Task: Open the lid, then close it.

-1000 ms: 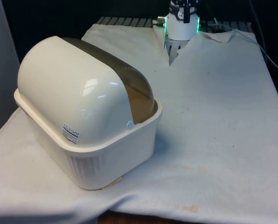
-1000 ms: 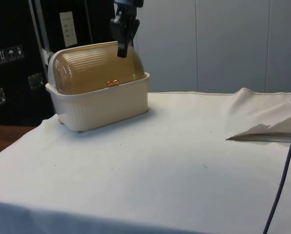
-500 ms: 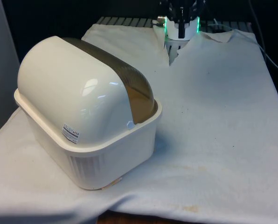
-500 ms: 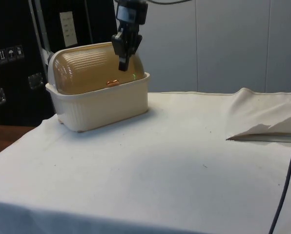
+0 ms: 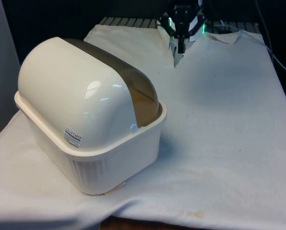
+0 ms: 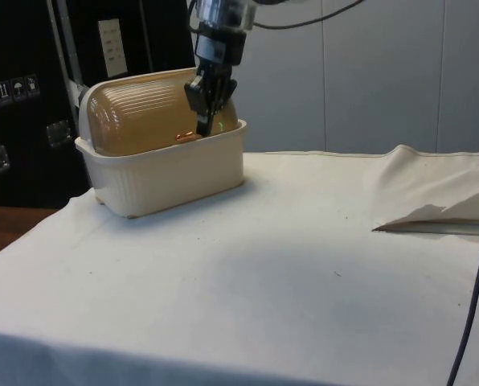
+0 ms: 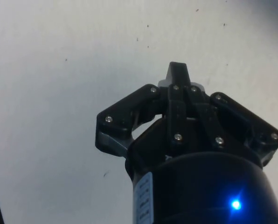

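Gripper (image 6: pixel 207 121), jaws closed on nothing, hangs beside the box's (image 6: pixel 163 173) shut lid (image 6: pixel 151 108); misaligned, it may miss the handle (image 6: pixel 186 137).

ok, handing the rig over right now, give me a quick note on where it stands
Gripper: fingers shut, nothing held, pointing down in front of the bread box's lid, close above the small orange handle in the side view.
Bread box: on the white cloth at the front view's left, its back to that camera. Lid down, closed.
Done: approach only.
Left: catch the handle, roll the lid open, then close it.
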Motion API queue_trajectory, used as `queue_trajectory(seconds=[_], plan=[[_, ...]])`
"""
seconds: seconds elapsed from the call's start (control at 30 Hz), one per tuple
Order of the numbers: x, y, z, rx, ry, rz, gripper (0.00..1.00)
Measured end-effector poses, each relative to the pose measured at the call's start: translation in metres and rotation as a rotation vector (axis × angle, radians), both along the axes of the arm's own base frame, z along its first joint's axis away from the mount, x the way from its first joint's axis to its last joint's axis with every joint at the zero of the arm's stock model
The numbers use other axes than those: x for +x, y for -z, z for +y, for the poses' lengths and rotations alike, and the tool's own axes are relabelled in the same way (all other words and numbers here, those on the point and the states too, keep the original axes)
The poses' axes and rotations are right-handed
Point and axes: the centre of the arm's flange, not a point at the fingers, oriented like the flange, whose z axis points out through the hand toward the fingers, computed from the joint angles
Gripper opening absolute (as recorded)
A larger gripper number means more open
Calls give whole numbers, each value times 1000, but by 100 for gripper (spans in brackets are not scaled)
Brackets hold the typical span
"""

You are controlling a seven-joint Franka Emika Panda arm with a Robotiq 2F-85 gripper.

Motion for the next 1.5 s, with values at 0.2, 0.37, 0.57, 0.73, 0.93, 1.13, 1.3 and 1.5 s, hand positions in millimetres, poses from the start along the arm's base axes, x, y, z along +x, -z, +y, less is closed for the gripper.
queue_trajectory(seconds=[0.2,0.37,0.57,0.73,0.93,1.13,1.3,1.5], plan=[[4,18,-12,-5,32,-16,0],[6,30,-19,-13,50,-26,0],[9,46,-31,-27,77,-41,0],[11,57,-39,-40,97,-64,0],[12,62,-43,-47,111,-83,0],[14,69,-45,-55,134,-120,0],[15,73,-46,-59,149,-150,0],[16,77,-47,-62,165,-180,0]])
